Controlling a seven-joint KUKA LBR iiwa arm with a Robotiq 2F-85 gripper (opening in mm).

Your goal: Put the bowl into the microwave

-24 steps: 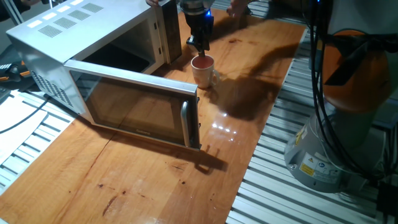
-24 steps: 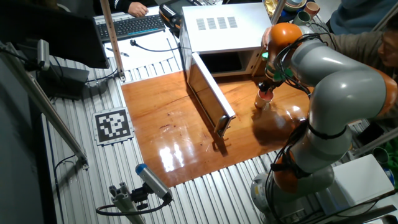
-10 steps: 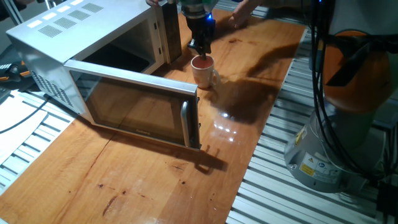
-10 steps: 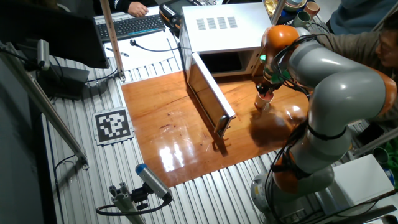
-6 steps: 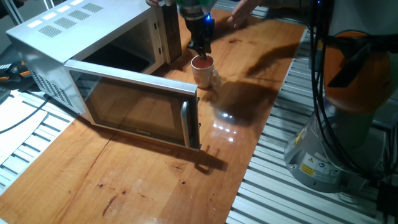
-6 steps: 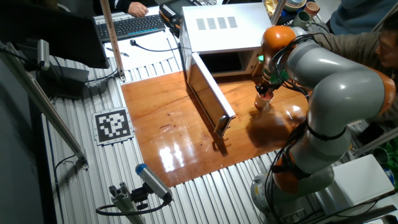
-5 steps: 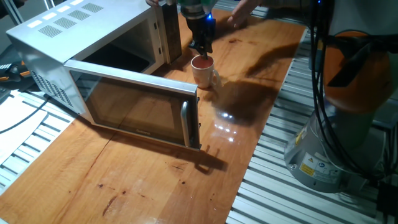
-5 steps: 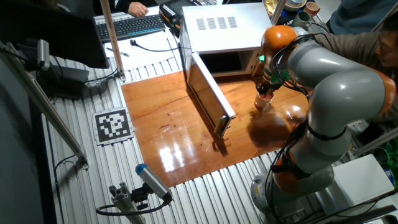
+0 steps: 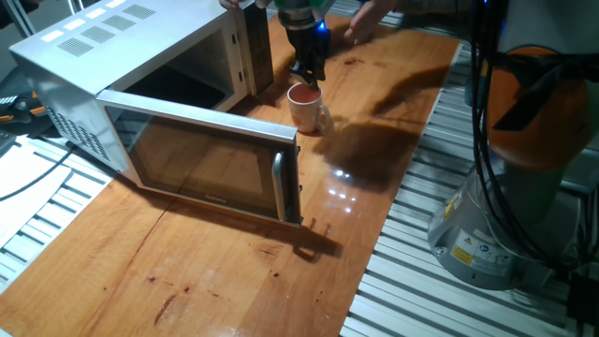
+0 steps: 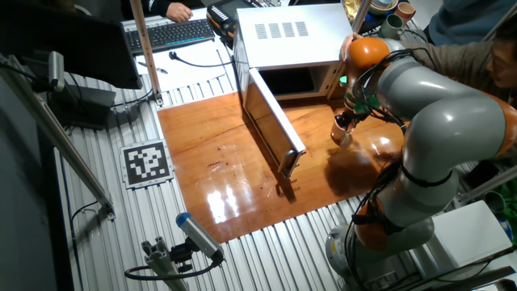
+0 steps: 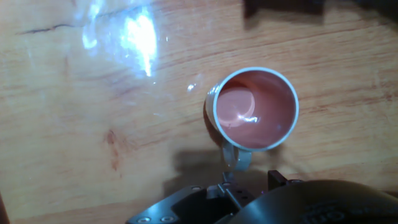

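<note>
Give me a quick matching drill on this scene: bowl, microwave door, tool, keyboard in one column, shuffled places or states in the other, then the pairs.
1. bowl
2. microwave door
3. tool
4. keyboard

A. swung wide open
B. beyond the table's far edge
C. upright on the wood beside the microwave
D. just above the bowl's rim

Pairs: 1-C, 2-A, 3-D, 4-B
</note>
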